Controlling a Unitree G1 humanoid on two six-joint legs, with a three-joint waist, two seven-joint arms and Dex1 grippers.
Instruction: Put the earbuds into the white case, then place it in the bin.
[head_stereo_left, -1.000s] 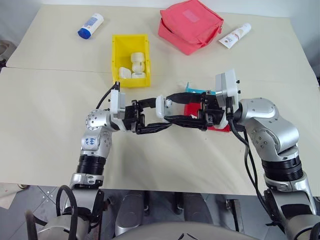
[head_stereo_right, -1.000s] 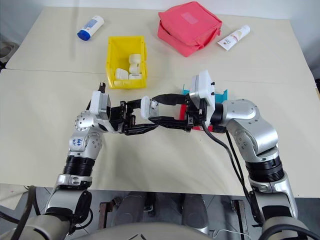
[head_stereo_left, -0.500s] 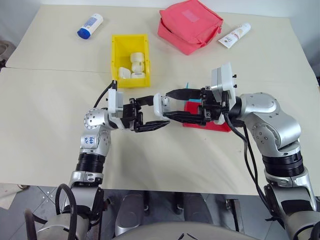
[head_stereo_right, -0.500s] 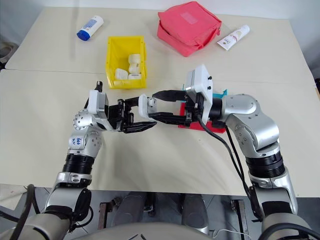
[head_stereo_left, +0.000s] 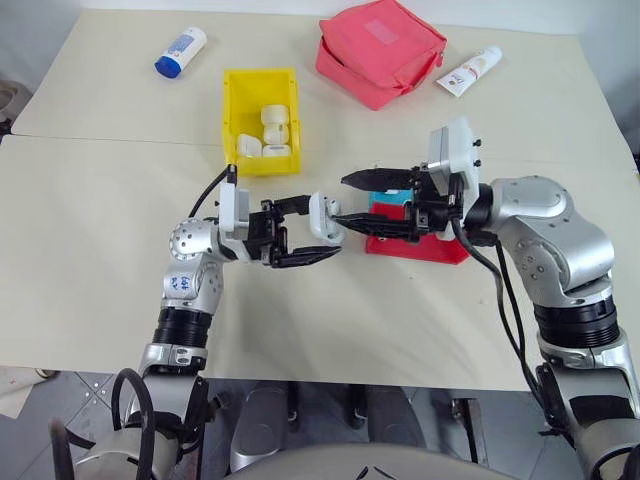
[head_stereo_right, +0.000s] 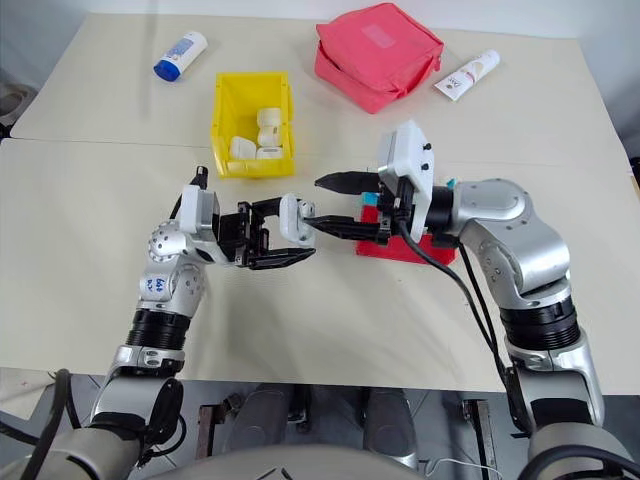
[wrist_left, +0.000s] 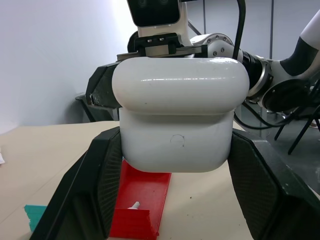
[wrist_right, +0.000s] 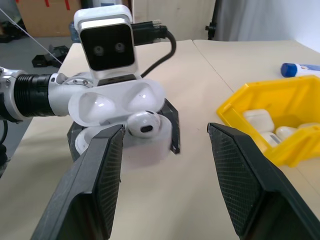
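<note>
We see the table (head_stereo_left: 100, 300), then the yellow bin (head_stereo_left: 240, 100) far side holding other cases; our right gripper (head_stereo_left: 345, 199) has backed off a bit, jaws wide and empty; left gripper (head_stereo_left: 322, 236) clamps the case (head_stereo_left: 325, 217), lid open; earbud (wrist_right: 145, 123) sits half-seated, likely needs pressing.
</note>
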